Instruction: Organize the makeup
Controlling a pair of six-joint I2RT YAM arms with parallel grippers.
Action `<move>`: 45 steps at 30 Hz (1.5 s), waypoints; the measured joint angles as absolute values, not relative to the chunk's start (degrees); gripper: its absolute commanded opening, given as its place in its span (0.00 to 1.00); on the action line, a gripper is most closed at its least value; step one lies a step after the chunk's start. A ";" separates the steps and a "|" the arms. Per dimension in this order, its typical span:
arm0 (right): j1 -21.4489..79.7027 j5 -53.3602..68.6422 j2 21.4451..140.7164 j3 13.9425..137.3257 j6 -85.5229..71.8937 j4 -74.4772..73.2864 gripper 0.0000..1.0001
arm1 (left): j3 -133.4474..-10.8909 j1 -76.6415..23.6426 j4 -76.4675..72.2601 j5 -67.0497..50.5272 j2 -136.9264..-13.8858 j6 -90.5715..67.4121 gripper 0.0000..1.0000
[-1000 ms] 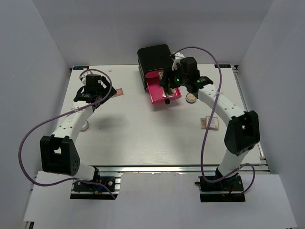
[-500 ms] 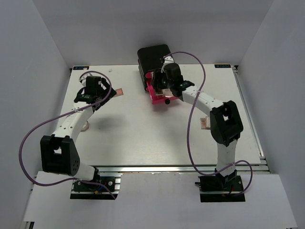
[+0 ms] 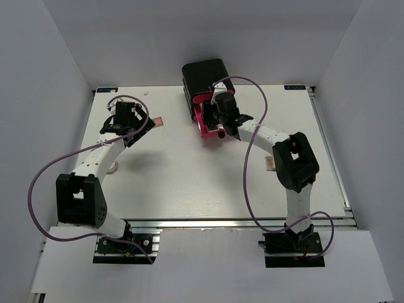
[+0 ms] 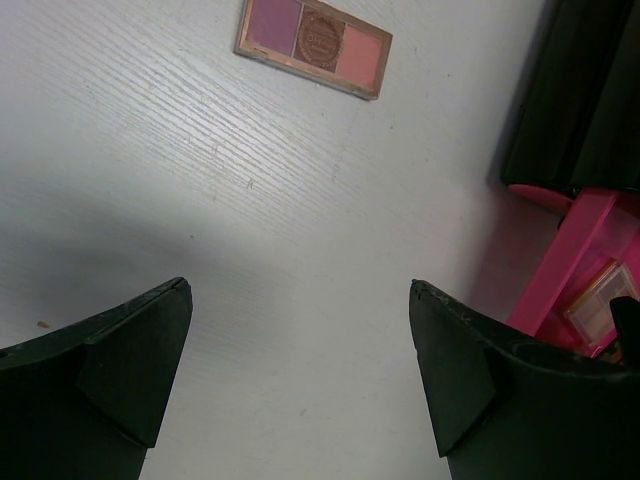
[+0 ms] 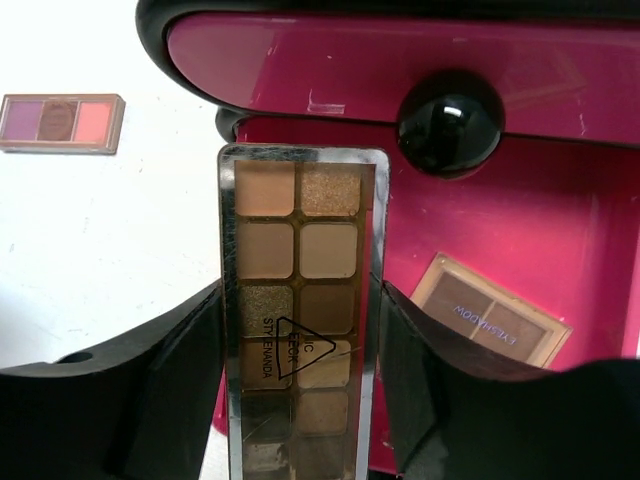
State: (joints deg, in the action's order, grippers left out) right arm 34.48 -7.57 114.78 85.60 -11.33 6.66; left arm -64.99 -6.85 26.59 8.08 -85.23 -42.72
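**Right gripper (image 3: pixel 213 122) clamps a brown rectangular palette (image 5: pixel 298 260) at the open pink drawer (image 5: pixel 570 240)**

The left gripper (image 4: pixel 300 290) hangs with jaws spread wide, holding nothing, above the white table (image 4: pixel 150 160); a three-shade palette (image 4: pixel 313 45) lies flat beyond it. A small tan palette (image 5: pixel 490 325) rests inside the drawer, under a black knob (image 5: pixel 448 120) on the black box (image 3: pixel 203 74).

Glossy pink plastic drawer (image 5: pixel 560 250), matt wood-grained table (image 4: pixel 250 250), shiny-framed palette (image 5: pixel 300 290).
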 measured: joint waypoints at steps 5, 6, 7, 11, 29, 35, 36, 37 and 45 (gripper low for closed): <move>34.48 -7.62 114.85 85.60 -9.93 7.92 0.75 | -64.99 -6.85 26.55 8.05 -85.43 -42.72 0.98; 34.48 -7.53 114.85 85.56 -9.82 8.19 0.73 | -64.99 -6.85 26.55 8.01 -85.47 -42.72 0.98; 34.48 -7.49 114.85 85.43 -9.65 8.60 0.71 | -64.99 -6.85 26.52 7.94 -85.54 -42.72 0.98; 34.48 -7.33 115.15 85.27 -9.02 9.32 0.64 | -64.99 -6.85 26.52 7.62 -86.00 -42.74 0.98; 31.48 20.49 98.00 76.64 20.64 -5.26 0.05 | -65.60 -6.85 26.70 7.40 -86.04 -42.46 0.98; 30.76 32.77 100.97 83.35 51.16 -24.73 0.03 | -65.19 -6.85 26.59 6.79 -86.04 -42.44 0.98; 30.79 33.28 102.59 84.31 54.70 -27.53 0.03 | -65.12 -6.85 26.57 6.70 -86.04 -42.44 0.98; 30.89 33.63 104.57 85.23 58.17 -30.46 0.02 | -65.08 -6.85 26.57 6.61 -86.04 -42.44 0.98; 30.85 32.91 116.75 94.74 69.69 -41.78 0.00 | -64.05 -6.85 26.59 6.55 -85.10 -42.44 0.98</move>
State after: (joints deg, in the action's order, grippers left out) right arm 30.85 32.91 116.75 94.74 69.69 -41.78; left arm -64.05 -6.85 26.59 6.55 -85.10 -42.44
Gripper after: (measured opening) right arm 0.007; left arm 0.983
